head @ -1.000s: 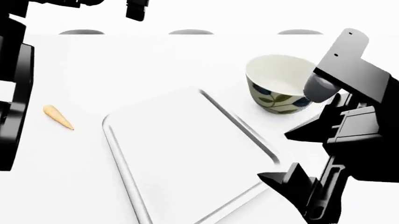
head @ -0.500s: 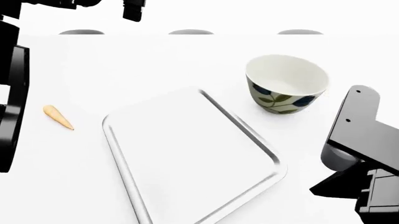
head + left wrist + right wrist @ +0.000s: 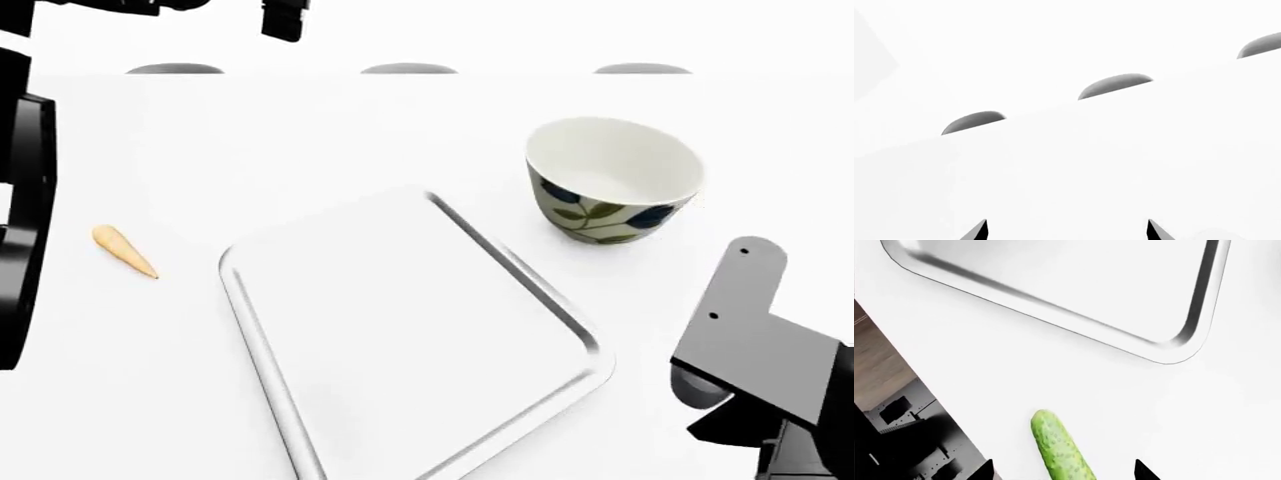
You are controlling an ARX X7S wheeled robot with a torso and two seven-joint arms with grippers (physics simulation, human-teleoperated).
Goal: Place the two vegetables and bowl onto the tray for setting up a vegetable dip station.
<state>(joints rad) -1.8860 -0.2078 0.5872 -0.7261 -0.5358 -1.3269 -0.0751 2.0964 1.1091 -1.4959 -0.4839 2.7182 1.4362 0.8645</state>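
- Tray (image 3: pixel 400 330): centre of head view, bare, set diagonally.
- Bowl (image 3: pixel 614 180): upper right, off the tray.
- Carrot (image 3: pixel 123 250): left edge, well apart from tray.
- Cucumber (image 3: pixel 1059 447): bottom of right wrist view, between parted tips of right gripper (image 3: pixel 1064 472), untouched.
- Left gripper (image 3: pixel 1067 231): tips apart over table (image 3: pixel 1121 165).

Overexposed white glare, faint shadows, sharp
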